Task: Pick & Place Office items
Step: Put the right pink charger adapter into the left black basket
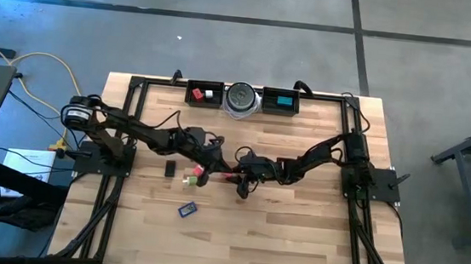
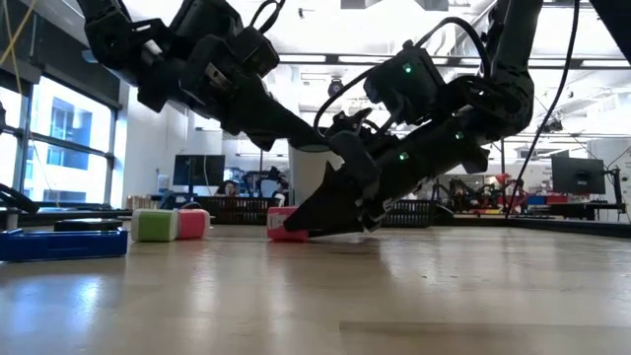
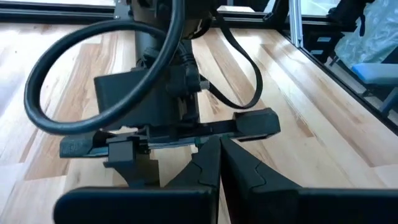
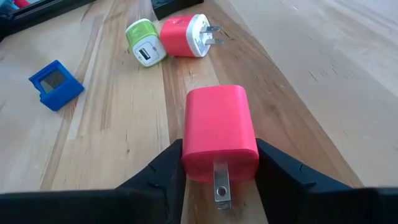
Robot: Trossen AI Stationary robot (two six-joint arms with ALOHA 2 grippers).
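The right gripper point(image 4: 219, 163) clamps 1 red block point(image 4: 220, 132), a rounded plug with metal prongs, mid-worktop point(image 4: 323, 68). The left gripper point(image 3: 214, 163) is closed and empty beside it. Nearby lie 1 green cube point(image 4: 145, 41), 1 pink block point(image 4: 181, 34) and 1 blue flat piece point(image 4: 55, 83).

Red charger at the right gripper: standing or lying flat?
Lying flat. The red charger rests on its side on the table, prongs toward the camera, between the right gripper fingers.
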